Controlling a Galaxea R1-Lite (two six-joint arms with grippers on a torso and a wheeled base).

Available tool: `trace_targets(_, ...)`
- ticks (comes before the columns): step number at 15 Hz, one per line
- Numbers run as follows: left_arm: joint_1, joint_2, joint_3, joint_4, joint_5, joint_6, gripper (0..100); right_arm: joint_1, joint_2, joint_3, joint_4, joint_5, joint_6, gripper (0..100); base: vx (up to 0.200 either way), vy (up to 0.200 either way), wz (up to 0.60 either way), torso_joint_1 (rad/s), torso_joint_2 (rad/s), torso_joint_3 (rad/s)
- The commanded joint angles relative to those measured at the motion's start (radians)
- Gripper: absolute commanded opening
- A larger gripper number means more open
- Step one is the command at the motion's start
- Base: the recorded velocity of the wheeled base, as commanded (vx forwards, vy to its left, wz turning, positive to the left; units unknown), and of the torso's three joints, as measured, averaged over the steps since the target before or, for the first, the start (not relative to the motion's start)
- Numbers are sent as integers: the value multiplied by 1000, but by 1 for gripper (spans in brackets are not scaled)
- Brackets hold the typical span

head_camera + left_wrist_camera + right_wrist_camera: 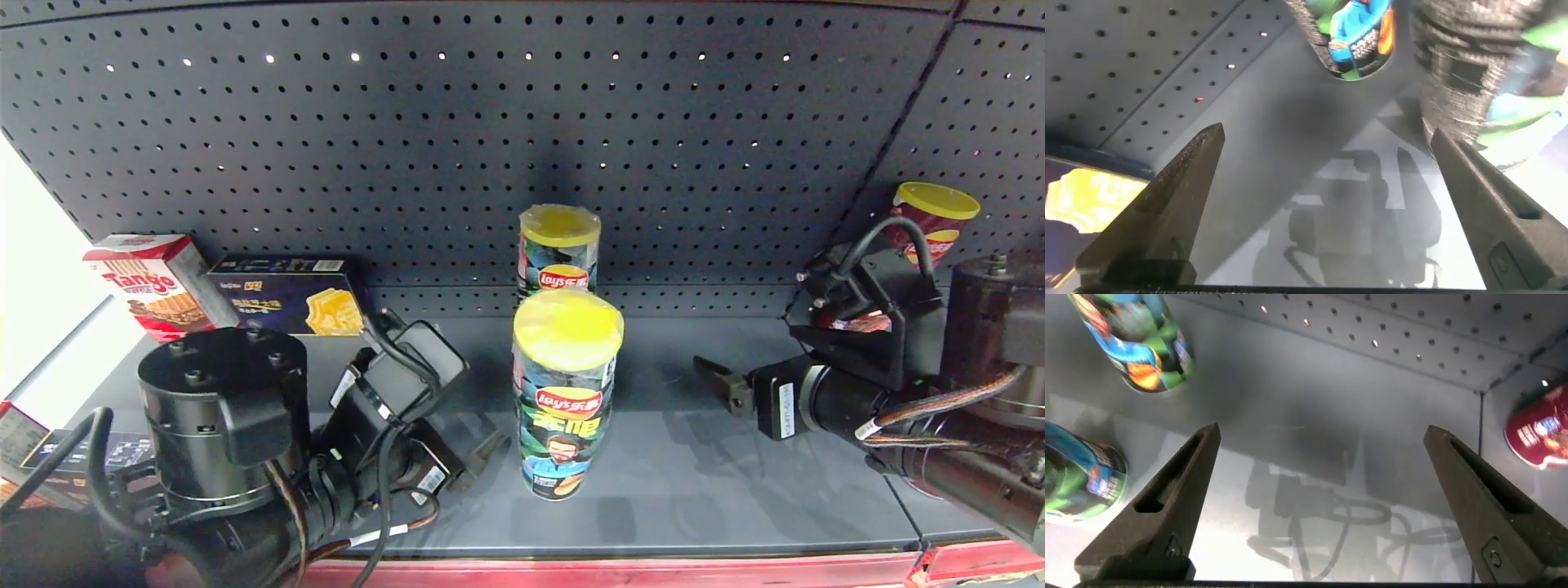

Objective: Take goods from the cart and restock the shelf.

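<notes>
Chip cans are the goods here, and two are already on the shelf [735, 490], so my guess is both arms are between loads.

Going left to right: a red-and-white wafer box [151, 286] sits in the back left corner with a dark biscuit box [286, 304] just beside it, both against the pegboard back wall [490, 122]. The left gripper [1325, 139] hangs low over the shelf with its jaws spread wide and nothing between them. One finger sits just beside the foot of the front chip can [563, 400], which stands mid-shelf, nearer the front edge. The back chip can [559, 249] is right behind it at the wall. Then there's a bare stretch, and the right gripper [1323, 433] is wide open and empty too. A red chip can [931, 216] sits in the back right corner behind that arm.

What I'd worry about is the left claw being that close to a tall, narrow can. A sideways swing on the way out could clip it low and tip it, either into the can behind or off the front edge [653, 567].

Best free room is the bare patch between the front can and the right claw. The left side is tight with the boxes behind.
</notes>
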Motion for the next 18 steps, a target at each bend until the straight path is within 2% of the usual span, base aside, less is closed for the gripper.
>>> trace_targets(1,76,-86,-14,2,-2,-1,100,5,-31,-11,-1,12,0,100,0,0,0,0,0,0)
trace_targets(4,195,-218,-17,-4,-13,-13,100,34,-124,-9,-27,13,-2,100,0,0,0,0,0,0)
trace_targets(6,219,-290,-18,-4,-13,-39,100,88,-212,-6,-37,1,-8,100,0,0,0,0,0,0)
trace_targets(8,221,-312,-15,-4,-13,-42,100,121,-292,25,-40,-1,-66,100,0,0,0,0,0,0)
trace_targets(9,219,-344,-1,-2,-13,-42,100,121,-437,94,-30,6,-149,100,0,0,0,0,0,0)
trace_targets(10,219,-353,5,-2,-12,-42,100,121,-522,144,-19,10,-164,100,0,0,0,0,0,0)
trace_targets(14,222,-395,36,-4,-5,-52,100,154,-736,350,-2,19,-98,100,0,0,0,0,0,0)
trace_targets(18,221,-453,128,-2,-4,-52,100,155,-844,500,61,21,-66,100,0,0,0,0,0,0)
